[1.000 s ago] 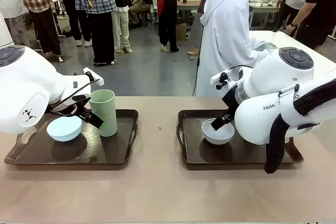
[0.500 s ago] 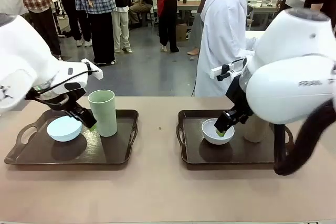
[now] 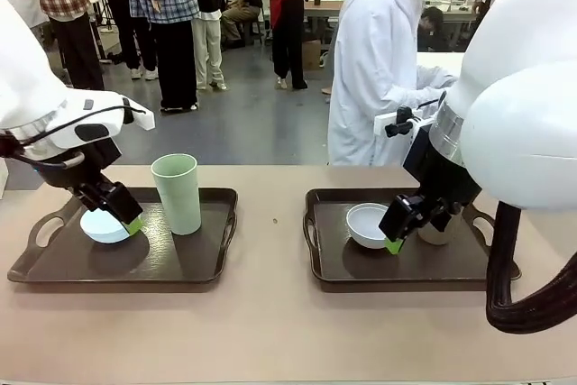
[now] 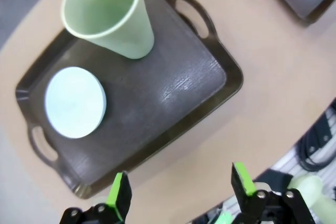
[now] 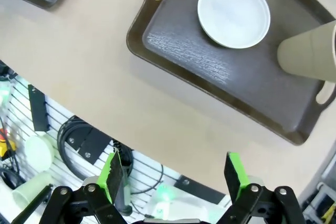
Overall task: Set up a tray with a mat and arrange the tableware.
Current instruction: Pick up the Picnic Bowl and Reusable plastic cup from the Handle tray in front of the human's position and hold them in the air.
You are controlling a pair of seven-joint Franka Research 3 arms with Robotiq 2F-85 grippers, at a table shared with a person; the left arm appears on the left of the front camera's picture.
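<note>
Arrangement looks nearly done: left end effector [image 4: 179, 179], spread and empty, hovers with pale blue bowl [image 4: 75, 102] and light green cup [image 4: 113, 17] ahead of it on the left tray [image 4: 184, 77], right end effector [image 5: 173, 166] likewise spread and empty, before greyish-white bowl [image 5: 233, 12] and brown cup [image 5: 310, 51] on the right tray [image 5: 199, 61], so next probably calls for backing clear.

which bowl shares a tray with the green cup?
The pale blue bowl, by the green cup on the left tray; the white bowl sits by the brown cup.

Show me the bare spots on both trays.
Left tray: bare near strip in front of the green cup and pale blue bowl. Right tray: bare near strip before the white bowl. Crowded farther back around the brown cup.
</note>
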